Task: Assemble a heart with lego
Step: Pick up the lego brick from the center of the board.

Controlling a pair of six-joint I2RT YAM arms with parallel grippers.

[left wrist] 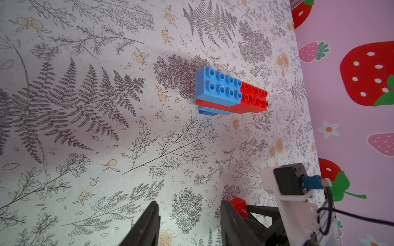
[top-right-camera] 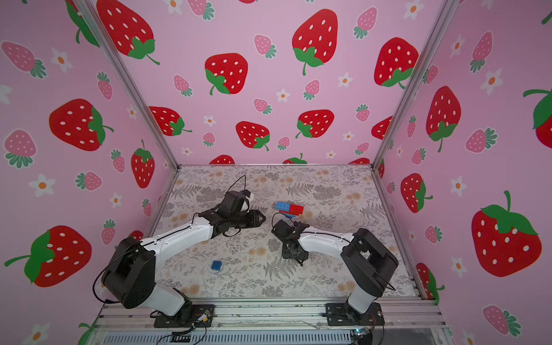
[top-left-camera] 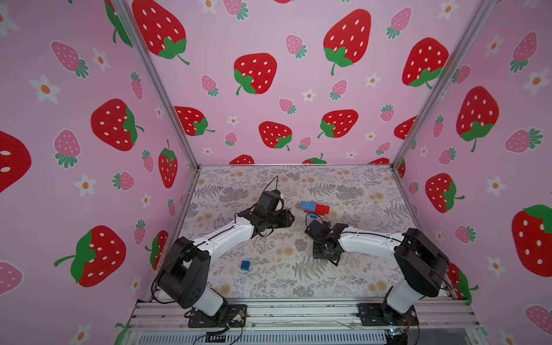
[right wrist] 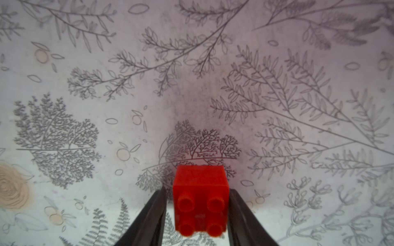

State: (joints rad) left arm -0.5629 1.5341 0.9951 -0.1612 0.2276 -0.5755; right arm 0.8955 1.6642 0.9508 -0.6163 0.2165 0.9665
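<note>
Right gripper (right wrist: 197,189) brackets a small red square brick (right wrist: 200,204) near the half-built heart (top-left-camera: 315,208); pinched or not, I cannot tell. Left gripper (left wrist: 189,203) gapes empty. The brick looks light, rigid, slick; I'd grip its flat sidewalls.

**Smooth plastic, matt surface**

The joined bricks (left wrist: 230,91) are hard, smooth plastic with a light sheen. The small red brick (right wrist: 201,187) is the same plastic. The surface (left wrist: 85,149) is matt and printed. The fingers (right wrist: 152,219) of the right tool (right wrist: 198,190) are black, smooth and matt. The rails (top-left-camera: 298,310) are bare metal.
</note>
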